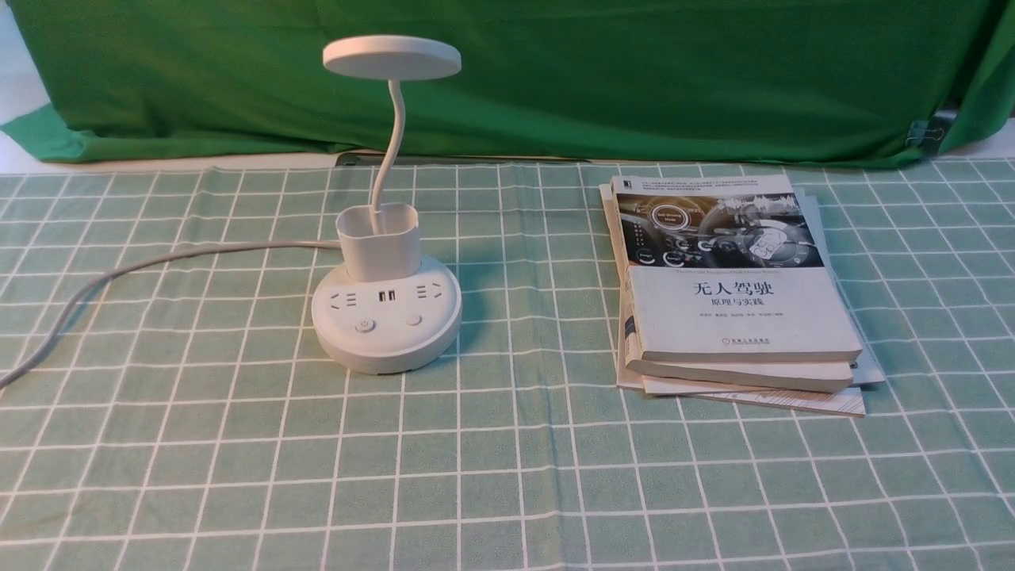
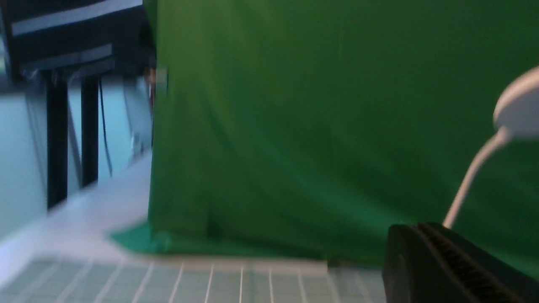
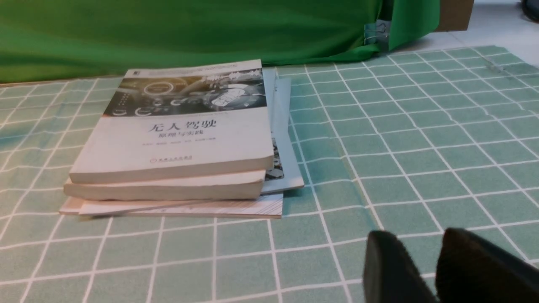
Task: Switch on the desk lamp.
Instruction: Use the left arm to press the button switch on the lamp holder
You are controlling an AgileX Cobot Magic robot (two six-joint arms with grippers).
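The white desk lamp (image 1: pixel 386 317) stands left of centre on the checked cloth, its disc head (image 1: pixel 392 57) unlit above a curved neck. Two round buttons (image 1: pixel 364 325) sit on the front of its base. Neither arm shows in the front view. The left wrist view is blurred; my left gripper (image 2: pixel 414 227) appears shut and empty, with the desk lamp's head (image 2: pixel 520 109) beyond it at the frame's edge. My right gripper (image 3: pixel 423 240) hovers low over the cloth, slightly open with nothing between its fingers, and the lamp is out of that view.
A stack of books (image 1: pixel 733 285) lies right of the lamp and shows again in the right wrist view as books (image 3: pixel 181 134). The lamp's white cable (image 1: pixel 158 266) runs off to the left. A green backdrop (image 1: pixel 634 71) closes the far side.
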